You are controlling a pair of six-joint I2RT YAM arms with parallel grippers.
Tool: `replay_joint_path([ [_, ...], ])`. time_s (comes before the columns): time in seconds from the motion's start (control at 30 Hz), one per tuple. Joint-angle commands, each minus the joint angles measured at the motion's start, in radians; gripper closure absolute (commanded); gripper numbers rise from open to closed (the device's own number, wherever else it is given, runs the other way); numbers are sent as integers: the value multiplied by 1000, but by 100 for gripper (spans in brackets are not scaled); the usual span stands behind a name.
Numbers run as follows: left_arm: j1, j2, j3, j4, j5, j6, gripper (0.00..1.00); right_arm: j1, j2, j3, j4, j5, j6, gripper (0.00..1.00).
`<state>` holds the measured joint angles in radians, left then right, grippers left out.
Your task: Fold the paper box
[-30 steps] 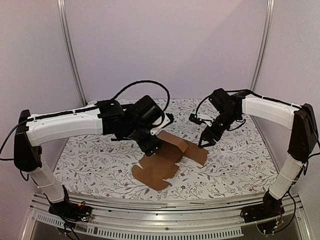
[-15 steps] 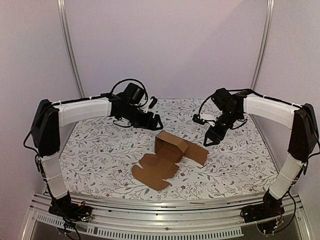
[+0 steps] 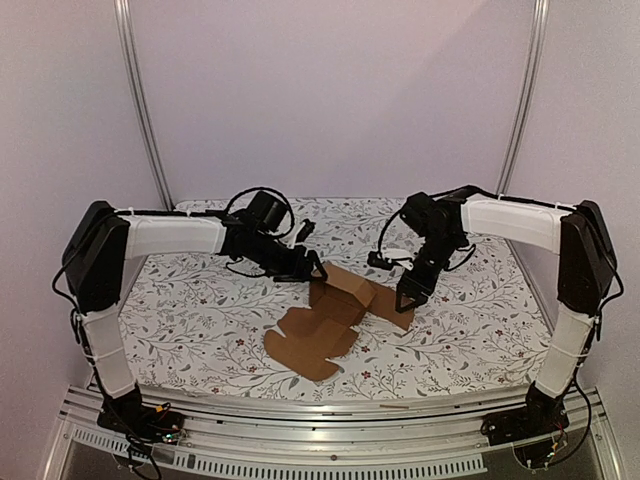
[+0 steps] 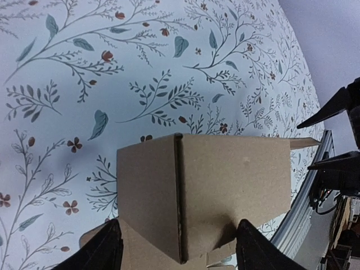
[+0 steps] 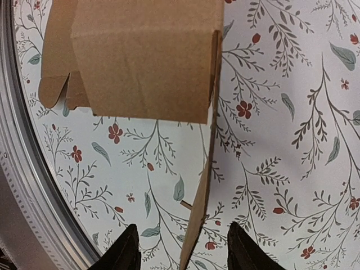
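Centre of the table [image 3: 200, 320], left gripper [image 3: 317, 269] spread around the half-raised paper box [image 3: 320, 335], right gripper [image 3: 404, 299] spread astride its flap.

Matt paper box [image 3: 315, 345] (creased cardboard), smooth printed table cover [image 3: 200, 310]

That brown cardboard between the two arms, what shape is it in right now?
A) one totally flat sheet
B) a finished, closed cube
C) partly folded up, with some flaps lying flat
C: the paper box has walls standing up in its middle, while its rounded flaps lie flat on the flowered cloth.
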<state>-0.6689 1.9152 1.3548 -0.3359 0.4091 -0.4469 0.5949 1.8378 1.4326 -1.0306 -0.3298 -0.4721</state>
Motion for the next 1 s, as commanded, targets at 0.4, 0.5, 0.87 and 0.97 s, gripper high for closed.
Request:
replay_joint_path([
  [0.4,18,-407,-407,163,-187,-159,27,25,237,329,-21,70,-145,94],
  [0.5,30,-408,-426,183,-192,-187,26,38,277,400,-41,67,-202,93],
  [0.87,32,-317,-442,310,-137,-269,27,96,330,467,-83,17,-320,100],
  [0.97,32,-367,-471,303,-149,-271,27,105,343,482,-92,11,-325,100],
])
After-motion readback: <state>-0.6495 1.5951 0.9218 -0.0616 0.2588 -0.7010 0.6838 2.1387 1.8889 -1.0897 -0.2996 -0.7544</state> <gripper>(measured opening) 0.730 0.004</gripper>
